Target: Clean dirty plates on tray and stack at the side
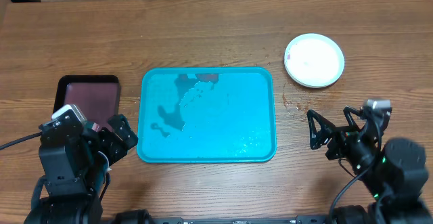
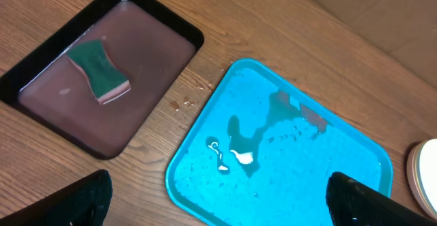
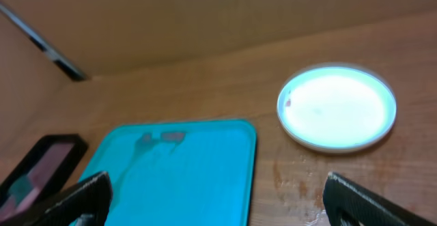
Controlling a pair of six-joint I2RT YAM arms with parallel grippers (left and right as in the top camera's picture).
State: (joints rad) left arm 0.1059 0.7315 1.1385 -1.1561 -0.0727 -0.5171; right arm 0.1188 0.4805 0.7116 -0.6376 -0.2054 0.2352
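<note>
The turquoise tray [image 1: 207,114] lies mid-table with no plates on it, only water drops and a wet film [image 2: 239,154]. The plates [image 1: 314,60] sit on the wood off the tray's far right corner. From above they look like one white disc with a pale rim, and how many are stacked I cannot tell. The right wrist view shows the plates [image 3: 336,107] with a small reddish speck at the left rim. My left gripper [image 1: 116,139] hovers open at the tray's near left corner [image 2: 218,200]. My right gripper [image 1: 333,128] stands open right of the tray [image 3: 215,200].
A dark maroon black-rimmed tray [image 1: 88,94] lies left of the turquoise one and holds a green sponge [image 2: 101,69]. Water spots mark the wood between the tray and the plates [image 3: 293,178]. A cardboard wall runs along the table's back [image 3: 205,21].
</note>
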